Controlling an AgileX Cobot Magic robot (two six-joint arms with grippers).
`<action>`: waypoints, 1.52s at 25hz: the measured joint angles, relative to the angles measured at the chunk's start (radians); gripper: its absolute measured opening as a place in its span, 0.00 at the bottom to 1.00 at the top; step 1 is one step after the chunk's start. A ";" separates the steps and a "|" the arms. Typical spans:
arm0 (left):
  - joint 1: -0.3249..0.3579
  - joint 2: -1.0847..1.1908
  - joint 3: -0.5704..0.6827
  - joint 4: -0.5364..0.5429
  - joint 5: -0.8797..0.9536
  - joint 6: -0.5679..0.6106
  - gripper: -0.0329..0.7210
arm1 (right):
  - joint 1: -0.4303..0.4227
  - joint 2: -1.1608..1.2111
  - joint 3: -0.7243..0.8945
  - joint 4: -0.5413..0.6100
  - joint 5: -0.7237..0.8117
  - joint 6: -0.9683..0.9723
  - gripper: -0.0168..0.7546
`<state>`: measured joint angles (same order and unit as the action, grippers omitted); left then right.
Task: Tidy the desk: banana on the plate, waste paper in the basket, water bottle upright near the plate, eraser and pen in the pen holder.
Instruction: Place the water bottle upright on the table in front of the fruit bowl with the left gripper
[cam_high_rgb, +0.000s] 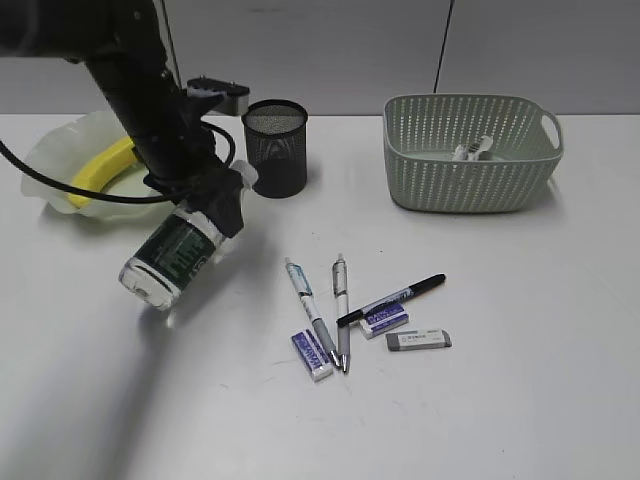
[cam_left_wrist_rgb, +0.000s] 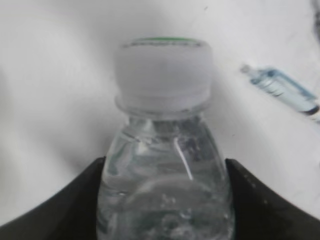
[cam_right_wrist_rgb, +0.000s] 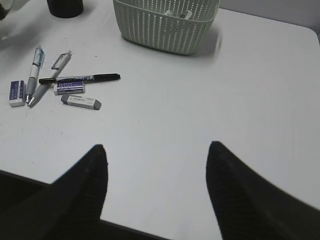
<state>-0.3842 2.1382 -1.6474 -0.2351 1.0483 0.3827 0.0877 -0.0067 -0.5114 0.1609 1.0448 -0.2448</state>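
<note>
Left of my left gripper, the plate cradles the banana; my jaws clamp the tilted water bottle — pen holder beside, basket with waste paper beyond. My right gripper hangs unclenched.

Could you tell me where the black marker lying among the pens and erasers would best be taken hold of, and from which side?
Probably the black marker is best taken at mid-barrel, from straight above, tool fingers across its width. It lies flat on the desk, so only the top is free. Its lower-left end lies against the grey pen and an eraser sits alongside; the capped right end is clearer.
</note>
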 joint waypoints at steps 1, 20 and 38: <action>0.001 -0.025 0.014 -0.013 -0.009 -0.001 0.70 | 0.000 0.000 0.000 0.000 0.000 0.000 0.66; -0.018 -0.698 1.108 -0.208 -1.454 -0.024 0.70 | 0.000 0.000 0.000 0.000 0.000 0.000 0.66; -0.056 -0.376 1.150 0.026 -1.976 -0.295 0.70 | 0.000 0.000 0.000 -0.001 0.000 0.000 0.66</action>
<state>-0.4403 1.7622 -0.4969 -0.2088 -0.9281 0.0878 0.0877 -0.0067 -0.5114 0.1603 1.0448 -0.2448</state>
